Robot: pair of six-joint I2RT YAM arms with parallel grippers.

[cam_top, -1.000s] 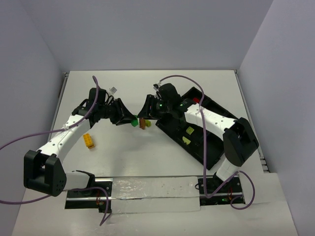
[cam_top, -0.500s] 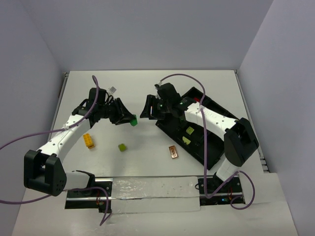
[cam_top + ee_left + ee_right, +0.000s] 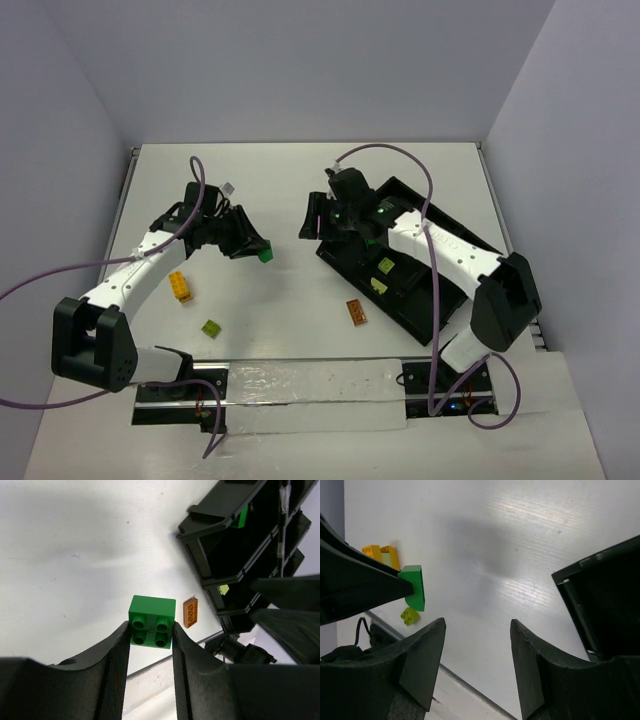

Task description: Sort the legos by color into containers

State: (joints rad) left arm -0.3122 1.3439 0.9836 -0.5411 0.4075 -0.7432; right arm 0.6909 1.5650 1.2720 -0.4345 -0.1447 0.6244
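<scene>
White tabletop [image 3: 300, 330] spreads under both arms. We see the left pincer [image 3: 150, 630] clamped on a green brick [image 3: 152, 621], one finger against each side, holding it above the surface to the left of the black tray [image 3: 412, 318]. The right pincer [image 3: 477, 625] faces it from near the tray's far left corner, its fingers parted with nothing between them. An orange-brown brick [image 3: 356, 312] lies just beside the tray's near edge. A yellow brick [image 3: 180, 286] and a pale yellow-green brick [image 3: 211, 328] lie at the near left.
</scene>
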